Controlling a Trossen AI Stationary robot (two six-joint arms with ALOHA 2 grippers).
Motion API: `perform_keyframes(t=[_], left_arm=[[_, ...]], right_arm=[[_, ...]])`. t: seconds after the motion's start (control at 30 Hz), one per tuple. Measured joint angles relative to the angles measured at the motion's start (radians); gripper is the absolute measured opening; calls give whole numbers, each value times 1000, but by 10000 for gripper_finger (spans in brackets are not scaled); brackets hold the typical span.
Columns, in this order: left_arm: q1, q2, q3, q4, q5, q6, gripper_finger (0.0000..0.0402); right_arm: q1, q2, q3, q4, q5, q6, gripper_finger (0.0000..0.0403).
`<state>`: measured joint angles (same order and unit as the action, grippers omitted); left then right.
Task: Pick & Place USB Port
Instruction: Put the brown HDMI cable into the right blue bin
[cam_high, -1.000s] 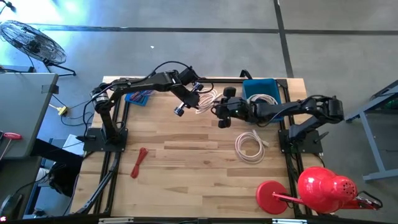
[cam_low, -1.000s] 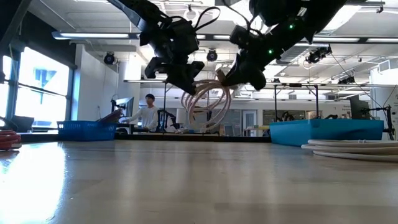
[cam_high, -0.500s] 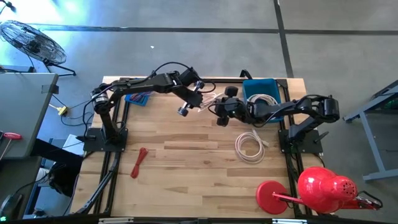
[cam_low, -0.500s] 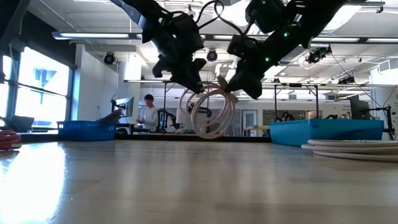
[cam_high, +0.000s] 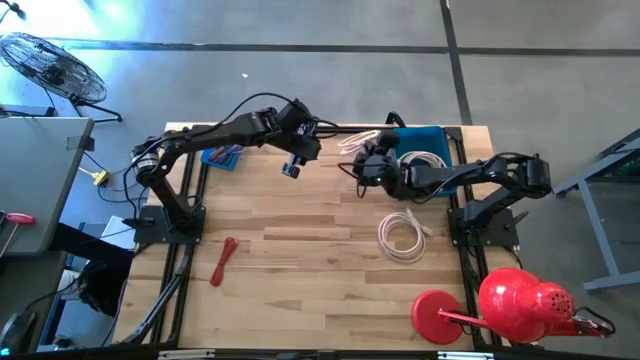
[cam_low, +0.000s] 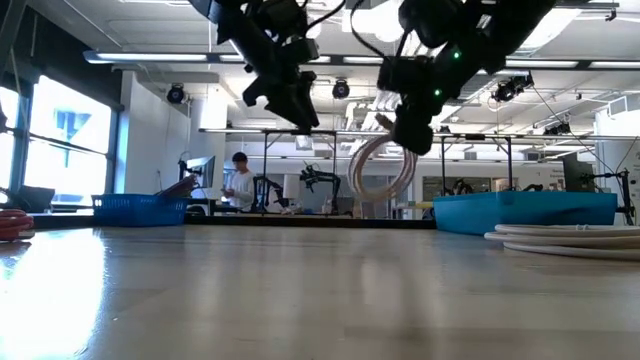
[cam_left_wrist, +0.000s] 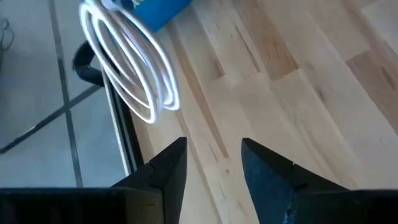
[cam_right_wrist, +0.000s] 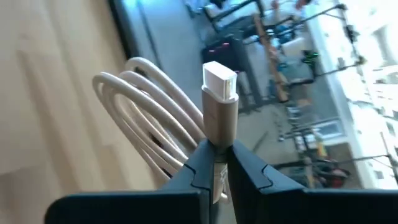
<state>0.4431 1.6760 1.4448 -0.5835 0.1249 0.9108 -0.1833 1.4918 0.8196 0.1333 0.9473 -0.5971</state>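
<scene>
USB cable (cam_right_wrist: 219, 102) now only in the right hand (cam_high: 368, 160), lifted near the blue bin (cam_high: 432, 136).
The left hand (cam_left_wrist: 211, 165) has let go and pulled away, fingers spread; the right pinches the plug, so the handover seems finished.

Bright overhead lighting; glare on floor (cam_high: 90, 30); low view backlit; wrist views motion-blurred.

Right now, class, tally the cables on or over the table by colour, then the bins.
White cable coils: 3, namely held coil, binned coil, table coil
Red cable: 1
Blue bins: 2, namely left bin, right bin
Total: 6
</scene>
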Motion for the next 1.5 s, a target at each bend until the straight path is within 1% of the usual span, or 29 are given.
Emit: perform_keyframes(t=[0.13, 0.23, 0.33, 0.4, 0.5, 0.63, 0.77, 0.9, 1.07, 1.2, 1.3, 1.5], left_arm=[[0, -3, -1, -18, -1, -1, 146], [0, -3, -2, -48, -3, -3, 147], [1, -3, -2, -71, -4, -4, 147], [1, -3, -2, -82, -5, -13, 147], [1, -3, -2, -98, -5, -22, 147], [1, -2, -2, -126, -5, -26, 147], [1, -2, -2, -138, -5, -43, 147], [1, -1, -2, -154, -4, -52, 147], [1, -1, -3, -154, -4, -55, 147], [1, -1, -3, -154, -3, -60, 147], [1, -1, -3, -154, -2, -61, 147], [1, -1, -3, -158, -1, -71, 147]], right_arm=[[1, -73, 0, -10, 134, -76, 16], [0, -141, 0, -55, 228, -89, 16], [0, -207, 0, -141, 312, -39, 16], [-1, -246, 0, -227, 333, 27, 16], [-16, -292, 0, -384, 331, 159, 16], [-63, -329, 0, -617, 299, 376, 16], [-132, -351, 0, -812, 207, 575, 16], [-190, -354, 0, -935, 137, 701, 16], [-212, -354, 0, -968, 88, 753, 16], [-214, -353, 0, -967, 92, 754, 16], [-236, -353, 0, -952, 102, 724, 16], [-305, -353, -16, -869, 61, 655, 15]])
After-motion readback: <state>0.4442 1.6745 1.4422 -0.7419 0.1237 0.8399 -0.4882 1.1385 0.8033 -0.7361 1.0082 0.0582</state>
